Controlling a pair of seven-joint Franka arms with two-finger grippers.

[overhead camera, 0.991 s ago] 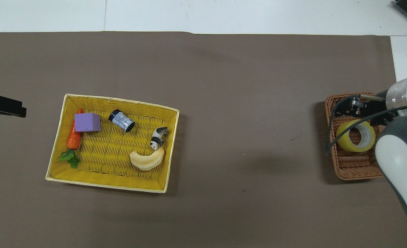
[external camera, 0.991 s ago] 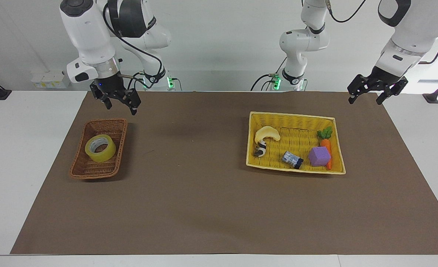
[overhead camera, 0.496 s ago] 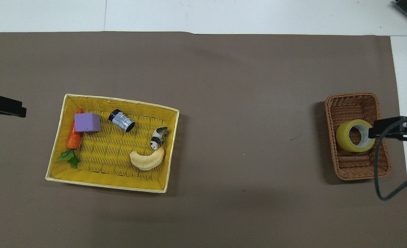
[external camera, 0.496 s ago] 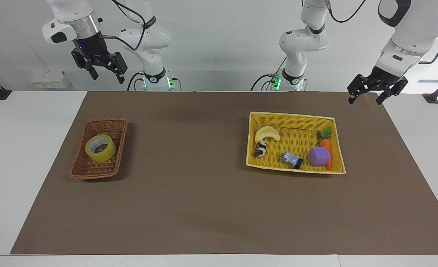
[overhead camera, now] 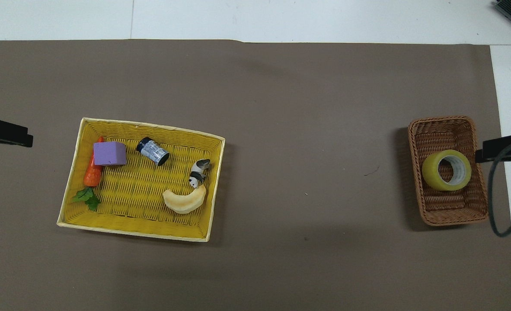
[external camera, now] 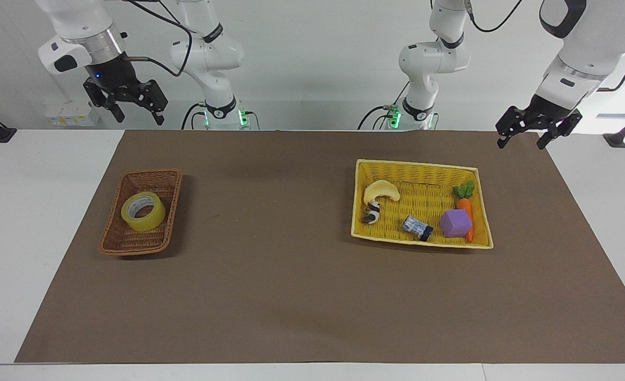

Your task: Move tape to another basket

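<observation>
My right gripper (external camera: 125,103) is jaws spread, nothing between them, raised high over the right side of the table at my right arm's end. In the overhead view only its dark tip (overhead camera: 504,148) shows, just off the rim of the basket (overhead camera: 448,170).

Key relation: the tape (external camera: 143,211) sits well below those jaws and closer to the table's middle, inside the small brown wicker basket (external camera: 142,212), about mid-length. It's leaning, ring hole facing up and tipped, one edge resting toward the basket wall. The basket's long axis runs away from the robots; the roll's axis is near vertical but tilted.

My left gripper (external camera: 537,127) is also spread and empty, waiting over the mat's left side at the left arm's end, well apart from the tape. So the right arm is clearly the nearer one for any move on the roll.

The tape looks already placed in the brown basket, so I judge the move done, or nearly.

The yellow basket (external camera: 421,165) at the left arm's end holds a carrot (external camera: 466,207), purple block (external camera: 456,223), small dark can (external camera: 417,228), panda figure (external camera: 371,211) and a pale crescent piece (external camera: 380,191).

Writing: print on the tape's pale inner core (overhead camera: 454,169) and on the can label, probably text, but I can't read either.
</observation>
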